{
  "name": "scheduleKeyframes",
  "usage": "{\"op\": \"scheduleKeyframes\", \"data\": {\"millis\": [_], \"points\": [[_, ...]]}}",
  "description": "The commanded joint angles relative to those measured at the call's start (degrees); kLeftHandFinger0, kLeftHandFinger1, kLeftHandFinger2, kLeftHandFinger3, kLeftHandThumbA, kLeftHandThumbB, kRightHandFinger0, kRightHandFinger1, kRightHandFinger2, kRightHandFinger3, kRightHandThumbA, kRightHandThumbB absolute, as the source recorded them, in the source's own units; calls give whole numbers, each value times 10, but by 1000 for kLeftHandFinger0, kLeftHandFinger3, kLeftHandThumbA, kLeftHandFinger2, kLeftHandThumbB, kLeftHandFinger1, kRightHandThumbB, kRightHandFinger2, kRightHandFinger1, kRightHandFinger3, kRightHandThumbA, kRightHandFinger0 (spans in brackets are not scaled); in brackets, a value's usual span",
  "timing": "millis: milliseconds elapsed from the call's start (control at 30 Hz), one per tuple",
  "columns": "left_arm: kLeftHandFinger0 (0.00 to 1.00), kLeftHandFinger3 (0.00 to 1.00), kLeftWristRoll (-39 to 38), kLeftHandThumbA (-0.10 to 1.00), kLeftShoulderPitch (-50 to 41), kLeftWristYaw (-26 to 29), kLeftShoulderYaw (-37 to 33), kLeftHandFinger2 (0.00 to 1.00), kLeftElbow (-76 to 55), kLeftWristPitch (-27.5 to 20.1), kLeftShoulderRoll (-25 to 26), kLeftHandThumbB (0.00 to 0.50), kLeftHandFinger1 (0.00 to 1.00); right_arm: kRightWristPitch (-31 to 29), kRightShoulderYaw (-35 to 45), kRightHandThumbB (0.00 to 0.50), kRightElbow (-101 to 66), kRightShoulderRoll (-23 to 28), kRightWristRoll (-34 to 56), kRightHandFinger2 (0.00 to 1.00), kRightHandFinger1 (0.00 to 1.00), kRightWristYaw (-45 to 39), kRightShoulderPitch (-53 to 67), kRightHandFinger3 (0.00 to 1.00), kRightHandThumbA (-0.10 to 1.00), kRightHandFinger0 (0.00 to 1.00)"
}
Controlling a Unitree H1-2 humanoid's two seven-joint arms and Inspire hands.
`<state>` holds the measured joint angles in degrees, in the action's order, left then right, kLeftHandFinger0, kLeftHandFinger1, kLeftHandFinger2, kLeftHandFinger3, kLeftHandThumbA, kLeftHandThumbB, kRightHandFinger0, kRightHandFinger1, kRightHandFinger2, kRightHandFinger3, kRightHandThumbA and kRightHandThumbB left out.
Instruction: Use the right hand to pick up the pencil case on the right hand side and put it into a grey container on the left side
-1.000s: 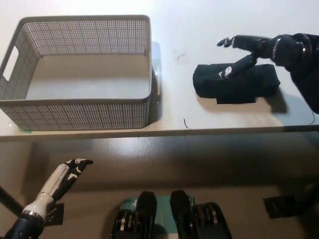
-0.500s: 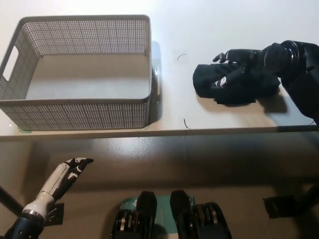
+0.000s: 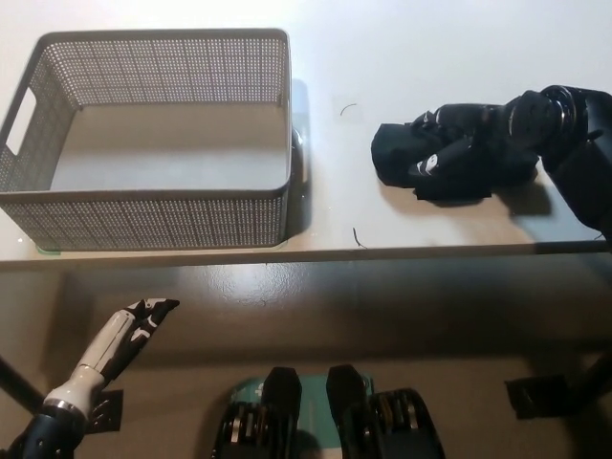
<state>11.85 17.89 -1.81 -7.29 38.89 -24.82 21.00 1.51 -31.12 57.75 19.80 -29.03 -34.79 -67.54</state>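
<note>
Head view showed the black right hand lying over the black pencil case on the white table, fingers open over its top, though black on black made them hard to see. Bare tabletop separated it from the grey basket, which held nothing. The white left hand rested low, below the table edge, fingers together.

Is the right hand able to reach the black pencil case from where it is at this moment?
Probably yes: the right hand already lies on the pencil case with fingers still open over it, and nothing stands between them.
</note>
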Motion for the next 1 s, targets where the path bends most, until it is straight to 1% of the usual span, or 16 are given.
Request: {"op": "scheduleKeyframes", "data": {"millis": [0, 67, 167, 367, 500, 533, 567, 667, 800, 967], "points": [[883, 760, -6, 1000, 18, 1, 0, 811, -11, -21, 16, 500, 885, -20, -3, 500, 19, 1, -14, 1000, 1000, 17, -35, 1000, 720, 1000], [892, 755, -10, 1000, 18, -1, 2, 812, -10, -21, 15, 500, 888, -31, -5, 500, 36, -2, -16, 1000, 1000, 28, -32, 1000, 730, 1000], [893, 774, -9, 1000, 19, -2, 2, 819, -9, -21, 16, 500, 890, -40, -7, 500, 51, -6, -22, 1000, 1000, 44, -30, 1000, 717, 1000], [893, 766, -13, 1000, 18, -2, 6, 819, -16, -21, 18, 500, 890, -65, -18, 500, 111, -22, -35, 1000, 1000, 93, -39, 1000, 745, 1000], [875, 773, -10, 1000, 21, -1, 4, 813, -14, -21, 16, 500, 880, -73, -24, 500, 156, -31, -38, 1000, 1000, 122, -42, 1000, 723, 1000], [887, 779, -9, 1000, 22, 0, 3, 821, -14, -21, 18, 500, 893, -71, -25, 500, 166, -35, -39, 1000, 1000, 127, -44, 1000, 723, 1000], [889, 777, -10, 1000, 22, 0, 3, 823, -14, -21, 18, 500, 892, -72, -27, 500, 175, -38, -41, 1000, 1000, 136, -43, 1000, 710, 1000], [883, 768, -14, 1000, 23, -2, 3, 810, -13, -21, 19, 500, 880, -73, -37, 500, 203, -50, -48, 1000, 1000, 155, -42, 1000, 716, 1000], [900, 764, -15, 1000, 23, -3, 4, 817, -17, -21, 19, 500, 897, -61, -38, 500, 223, -66, -47, 1000, 1000, 176, -33, 1000, 680, 1000], [888, 768, -16, 1000, 30, -1, 3, 811, -18, -21, 20, 500, 881, -59, -38, 500, 237, -74, -48, 1000, 1000, 194, -27, 1000, 657, 1000]]}}
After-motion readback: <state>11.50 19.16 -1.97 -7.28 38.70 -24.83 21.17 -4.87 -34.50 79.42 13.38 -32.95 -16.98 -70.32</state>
